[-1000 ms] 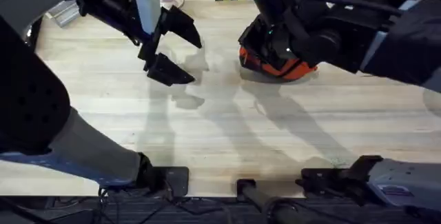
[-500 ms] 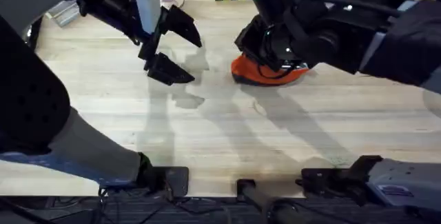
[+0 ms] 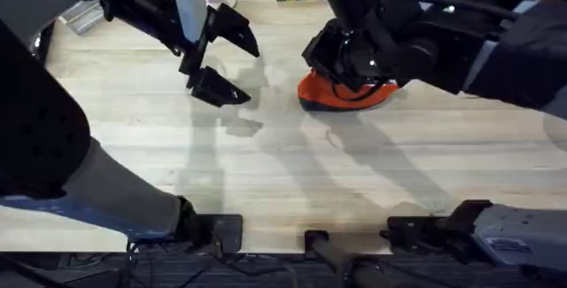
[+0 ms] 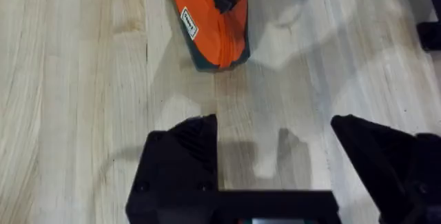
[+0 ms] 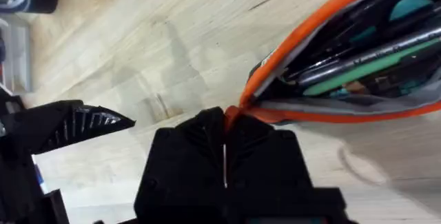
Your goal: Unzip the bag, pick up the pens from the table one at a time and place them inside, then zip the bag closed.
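Just right of the middle of the light wooden bench [image 3: 283,159], zip being pulled.
The right claw [image 5: 226,124] is clenched on the soft orange fabric bag [image 3: 341,93]'s zipper end, pens [image 5: 358,62] inside; the left claw [image 3: 215,66] hangs spread. Unanchored, the bag may drag instead of zipping.

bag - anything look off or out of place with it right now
Nothing damaged or spilled. The bag lies gaping open with pens inside, and the right tool is shut on its orange zipper end. The left tool hangs open, apart.
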`<state>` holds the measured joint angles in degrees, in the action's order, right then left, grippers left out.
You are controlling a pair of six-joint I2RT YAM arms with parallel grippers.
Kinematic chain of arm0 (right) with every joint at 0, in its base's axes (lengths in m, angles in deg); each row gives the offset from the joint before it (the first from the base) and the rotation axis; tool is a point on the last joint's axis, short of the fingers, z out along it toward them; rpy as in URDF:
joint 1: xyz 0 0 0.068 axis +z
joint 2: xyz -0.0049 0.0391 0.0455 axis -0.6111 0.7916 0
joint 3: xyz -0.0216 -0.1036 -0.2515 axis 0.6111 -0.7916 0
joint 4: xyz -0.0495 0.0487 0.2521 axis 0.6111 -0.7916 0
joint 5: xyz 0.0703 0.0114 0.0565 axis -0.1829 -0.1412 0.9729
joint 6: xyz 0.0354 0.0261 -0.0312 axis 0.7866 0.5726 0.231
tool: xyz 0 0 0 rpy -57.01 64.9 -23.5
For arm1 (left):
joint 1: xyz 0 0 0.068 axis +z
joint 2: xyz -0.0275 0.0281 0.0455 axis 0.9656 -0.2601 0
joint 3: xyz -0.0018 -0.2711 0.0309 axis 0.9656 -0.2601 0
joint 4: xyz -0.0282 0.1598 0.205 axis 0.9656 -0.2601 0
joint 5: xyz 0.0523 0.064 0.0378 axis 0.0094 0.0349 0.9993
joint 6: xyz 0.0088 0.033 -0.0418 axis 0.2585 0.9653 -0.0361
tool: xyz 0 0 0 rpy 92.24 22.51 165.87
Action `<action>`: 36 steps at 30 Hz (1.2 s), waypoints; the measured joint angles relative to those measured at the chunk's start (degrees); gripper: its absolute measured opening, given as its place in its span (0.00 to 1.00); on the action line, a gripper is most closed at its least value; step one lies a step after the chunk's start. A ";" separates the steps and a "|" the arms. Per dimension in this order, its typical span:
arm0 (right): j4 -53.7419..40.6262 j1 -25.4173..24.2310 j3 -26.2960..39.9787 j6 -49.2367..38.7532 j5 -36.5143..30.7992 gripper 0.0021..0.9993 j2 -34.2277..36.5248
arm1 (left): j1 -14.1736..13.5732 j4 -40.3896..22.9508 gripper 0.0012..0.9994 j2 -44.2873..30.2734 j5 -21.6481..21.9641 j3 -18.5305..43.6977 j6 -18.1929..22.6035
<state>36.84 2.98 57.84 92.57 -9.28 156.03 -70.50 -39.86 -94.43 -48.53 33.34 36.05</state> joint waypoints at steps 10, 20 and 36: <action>0.01 0.00 0.00 0.02 0.00 0.03 -0.01 | 0.00 0.08 1.00 0.00 -0.08 0.00 -0.01; 0.39 -0.31 0.00 0.02 0.17 0.03 0.00 | 0.00 0.99 0.99 0.00 -2.98 0.00 0.00; 0.74 -0.50 0.00 0.02 0.20 0.03 -0.02 | -2.83 4.52 1.00 -4.59 -8.19 0.00 -1.94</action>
<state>37.58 2.47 57.84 92.59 -9.08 156.01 -73.33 -35.35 -99.02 -56.72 33.34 34.11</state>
